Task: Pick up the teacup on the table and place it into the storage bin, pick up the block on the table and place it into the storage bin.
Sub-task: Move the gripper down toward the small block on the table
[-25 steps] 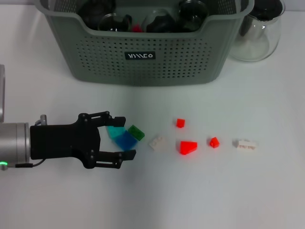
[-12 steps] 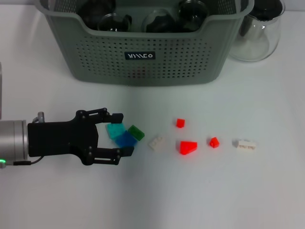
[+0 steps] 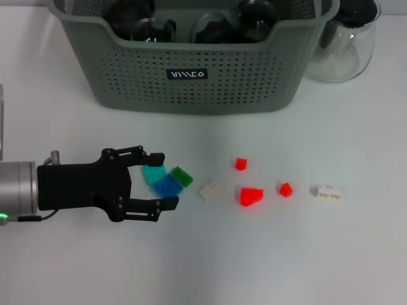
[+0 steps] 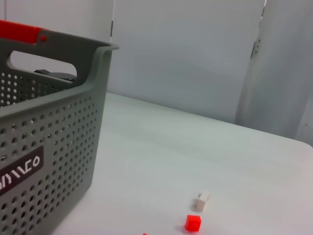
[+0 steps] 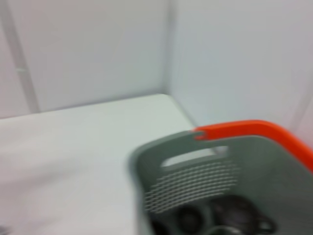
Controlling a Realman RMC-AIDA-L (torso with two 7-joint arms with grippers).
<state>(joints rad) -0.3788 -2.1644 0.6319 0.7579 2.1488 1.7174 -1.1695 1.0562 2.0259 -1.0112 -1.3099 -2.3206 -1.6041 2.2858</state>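
The two black fingers [image 3: 166, 203] of the left gripper [image 3: 159, 180] stand spread apart on either side of a small blue plastic block [image 3: 167, 186], which lies on the white desk [image 3: 267, 254] between the fingertips; whether either finger touches it cannot be told. A teal block [image 3: 152, 173] lies against the blue one on its far side, just under the upper finger, and a green block [image 3: 182, 176] touches the blue one toward the robot's right. Further right along the desk lie, in a loose row and apart from one another, a cream-white block [image 3: 210, 189], a red wedge-shaped block [image 3: 251, 196], a small red cube [image 3: 240, 164] slightly farther back, another small red block [image 3: 285, 189] and a white ridged block [image 3: 327, 192]. The left arm reaches in from the left edge of the head view, low over the desk. Beyond the blocks stands the large grey-green perforated plastic storage bin [image 3: 191, 82] with a black label in white lettering; dark rounded items, not clearly identifiable, sit inside it. A clear glass teapot [image 3: 343, 47] stands just beside the bin's right end. The right gripper does not appear; the right wrist view shows the desk, the white walls and, at the lower right, the bin with an orange rim piece [image 5: 254, 131] on it.
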